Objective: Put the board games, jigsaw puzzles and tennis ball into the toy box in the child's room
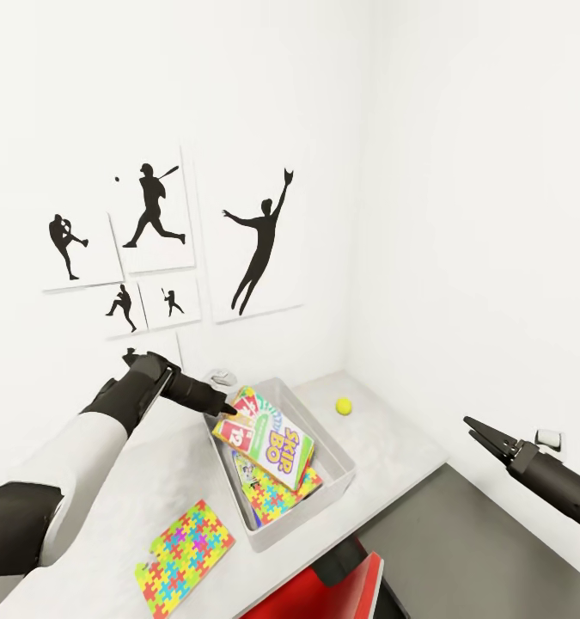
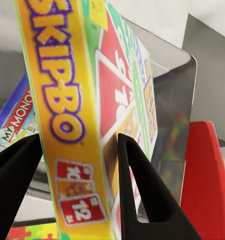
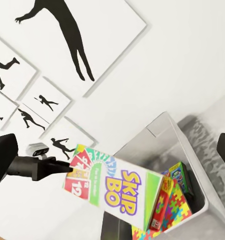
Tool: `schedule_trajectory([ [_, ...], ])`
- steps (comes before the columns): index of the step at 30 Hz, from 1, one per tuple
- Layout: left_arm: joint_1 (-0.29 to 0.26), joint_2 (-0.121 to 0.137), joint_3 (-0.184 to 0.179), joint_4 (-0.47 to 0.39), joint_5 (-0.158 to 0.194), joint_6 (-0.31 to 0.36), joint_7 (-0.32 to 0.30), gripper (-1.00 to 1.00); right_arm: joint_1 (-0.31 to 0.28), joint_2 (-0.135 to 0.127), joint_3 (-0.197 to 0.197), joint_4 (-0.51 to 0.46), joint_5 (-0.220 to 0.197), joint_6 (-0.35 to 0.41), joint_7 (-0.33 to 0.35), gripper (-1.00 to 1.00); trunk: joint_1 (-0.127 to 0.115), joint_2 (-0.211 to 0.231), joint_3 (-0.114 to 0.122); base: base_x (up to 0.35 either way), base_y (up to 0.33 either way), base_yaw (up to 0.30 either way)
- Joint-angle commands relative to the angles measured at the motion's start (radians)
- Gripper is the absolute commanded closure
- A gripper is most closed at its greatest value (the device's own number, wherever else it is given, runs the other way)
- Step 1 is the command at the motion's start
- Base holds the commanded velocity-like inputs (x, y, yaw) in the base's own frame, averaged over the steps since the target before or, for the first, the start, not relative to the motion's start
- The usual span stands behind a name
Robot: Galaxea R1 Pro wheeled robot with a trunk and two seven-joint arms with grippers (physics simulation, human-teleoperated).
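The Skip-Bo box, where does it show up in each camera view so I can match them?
Head view: Skip-Bo box, lower centre, tilted over the toy box, held by the left gripper.
Left wrist view: fills the middle, between the fingers.
Right wrist view: lower centre.
Shared landmark: the toy box's grey wall.

Skip-Bo game [image 1: 271,438]: lower end in plain view; top cut by left wrist picture edge. Jigsaw puzzle [image 1: 272,499] in toy box: largely covered by Skip-Bo game. Blue board game [image 2: 15,122]: partly hidden behind Skip-Bo game, title cut off. Red chair [image 1: 341,589]: cut by bottom edge. Small grey object [image 1: 223,376] at table [image 1: 152,481] back edge: too small to identify. Right gripper [image 1: 474,427]: jaws open.
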Motion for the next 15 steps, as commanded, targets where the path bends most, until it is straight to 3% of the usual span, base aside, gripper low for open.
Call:
schedule_trajectory([
  [1, 0.0, 0.0, -0.002, -0.001, -0.007, 0.001, -0.007, 1.0, -0.001, 0.0, -0.001, 0.0, 0.002, 0.004, 0.005, -1.0, 0.0, -0.001, 0.0, 0.0, 0.0, 0.0],
  [15, 0.0, 0.002, -0.004, -0.002, -0.007, -0.046, -0.009, 1.0, -0.001, 0.0, 0.0, 0.0, 0.002, 0.004, 0.003, -1.0, 0.0, -0.001, 0.0, 0.0, 0.0, 0.0],
])
